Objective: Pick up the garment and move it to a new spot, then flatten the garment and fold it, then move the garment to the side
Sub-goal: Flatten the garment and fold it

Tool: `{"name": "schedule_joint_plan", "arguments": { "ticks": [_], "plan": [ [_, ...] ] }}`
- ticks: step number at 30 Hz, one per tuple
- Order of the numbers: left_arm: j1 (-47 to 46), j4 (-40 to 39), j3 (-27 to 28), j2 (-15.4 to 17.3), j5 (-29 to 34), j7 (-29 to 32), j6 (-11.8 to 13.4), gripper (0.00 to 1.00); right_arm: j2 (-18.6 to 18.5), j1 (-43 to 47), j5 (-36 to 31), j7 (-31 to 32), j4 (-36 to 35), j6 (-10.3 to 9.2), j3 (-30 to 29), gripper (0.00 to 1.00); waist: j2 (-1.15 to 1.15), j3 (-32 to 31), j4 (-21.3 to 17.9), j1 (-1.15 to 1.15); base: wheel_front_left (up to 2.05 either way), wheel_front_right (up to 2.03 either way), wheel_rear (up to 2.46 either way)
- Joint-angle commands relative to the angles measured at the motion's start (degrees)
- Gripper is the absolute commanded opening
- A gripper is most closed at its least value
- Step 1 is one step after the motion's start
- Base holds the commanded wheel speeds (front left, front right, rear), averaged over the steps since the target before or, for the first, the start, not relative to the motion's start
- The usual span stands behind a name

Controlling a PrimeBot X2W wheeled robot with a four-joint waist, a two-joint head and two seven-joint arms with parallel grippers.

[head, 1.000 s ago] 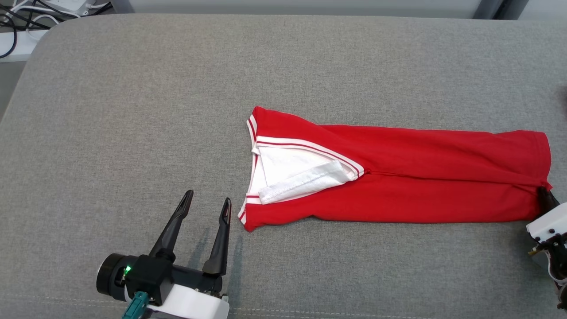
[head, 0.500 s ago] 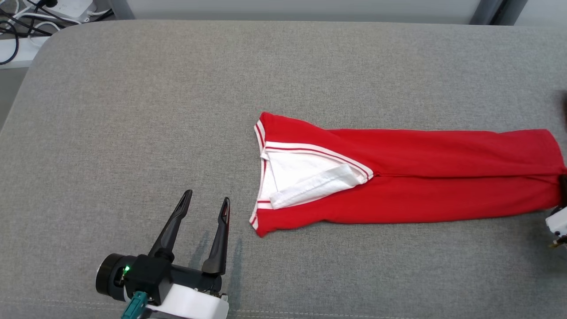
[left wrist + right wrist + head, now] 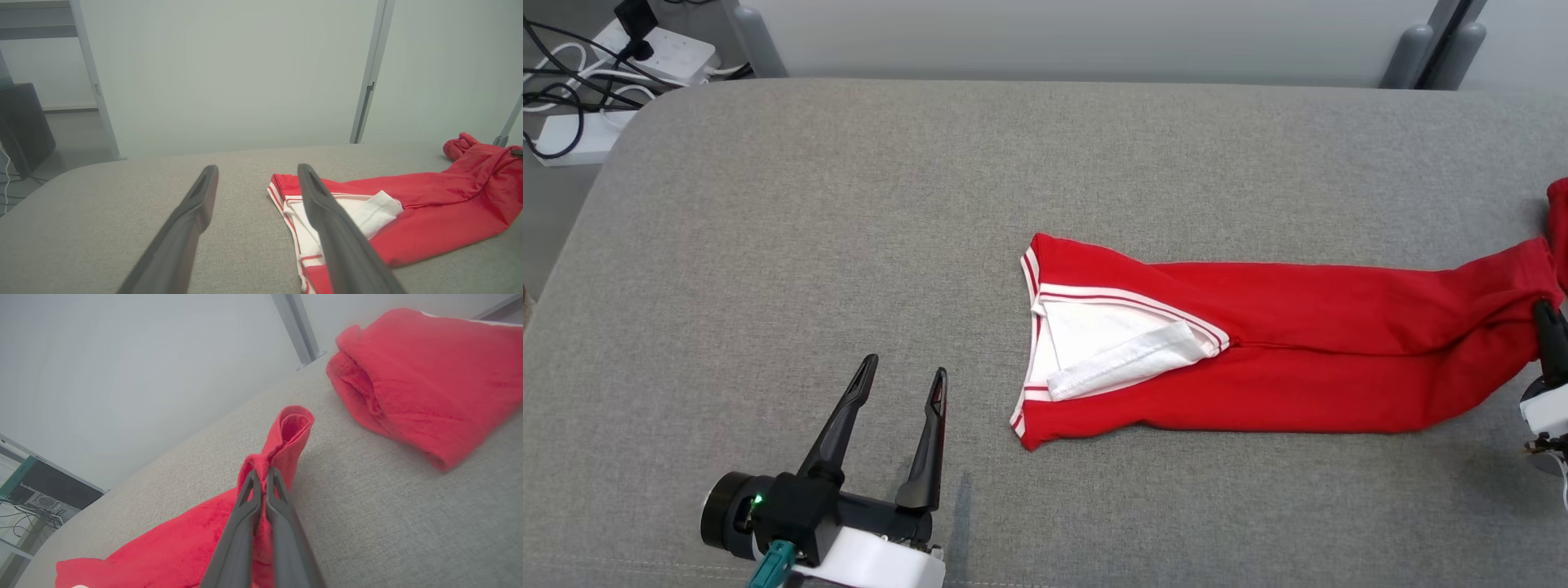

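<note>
At the right end of the grey counter, the right pincer is clenching the hem end of the red garment, fingers pressed together on bunched cloth, a tuft standing above the tips. That end is hanging raised off the surface. The rest of the garment is lying flat as a long narrow strip across the middle and right of the counter, its neck opening with white lining facing left.

The left pincer is hovering at the near left, released, jaws spread wide, near the collar corner but apart from it, gripping nothing.

A second red bundle is lying just beyond the gripped end, not touching it.

Judgement: the strip is looking folded lengthwise, so the step in hand is probably carrying the hem over toward the collar for the crosswise fold. A plain drag is also possible; cannot tell.

Doing it well:
- the grip is taking a bunched corner rather than the full hem width, so layers may be slipping apart; a slow, low arc should be suiting it
- the collar end is lying unpinned; the free left pincer pressing near the collar corner would be stopping the strip from sliding
- the raised end should be passing clear of the second bundle
- hem edge should be landing square on the collar edge before letting go
</note>
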Motion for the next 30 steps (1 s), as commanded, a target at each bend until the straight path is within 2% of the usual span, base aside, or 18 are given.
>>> {"name": "schedule_joint_plan", "arguments": {
  "ticks": [1, 6, 12, 20, 30],
  "plan": [
    [-0.78, -1.45, 1.64, 0.09, -0.85, -0.33, 0.38, 1.00, -2.30, 1.37, 0.52, -0.93, -2.57, 0.10, 1.04, 0.00, 0.00, -0.70, 0.42, 0.00, 0.00, 0.00, 0.00],
    [0.17, -1.30, 1.62, 0.09, -1.67, -0.33, 0.52, 1.00, -3.49, 3.81, 0.13, -0.94, -10.47, 0.10, 2.82, 0.00, 0.00, -2.73, 1.85, 0.00, 0.00, 0.00, 0.00],
    [1.15, -1.58, 1.31, 0.09, -2.04, -0.33, 0.30, 1.00, -2.20, 4.57, -1.79, -0.55, -16.19, 0.10, 4.25, 0.00, 0.00, -5.34, 4.37, 0.00, 0.00, 0.00, 0.00],
    [1.48, -3.48, 0.48, 0.09, -1.84, -0.33, 0.42, 1.00, 3.53, 3.92, -4.06, 0.76, -18.62, 0.10, 5.42, 0.00, 0.00, -6.28, 8.62, 0.00, 0.00, 0.00, 0.00],
    [1.30, -4.11, -0.55, 0.09, -2.41, -0.33, 1.14, 1.00, 10.00, 0.30, -7.88, 2.45, -17.61, 0.10, 7.65, 0.00, 0.00, -4.39, 13.19, 0.00, 0.00, 0.00, 0.00]
  ]
}}
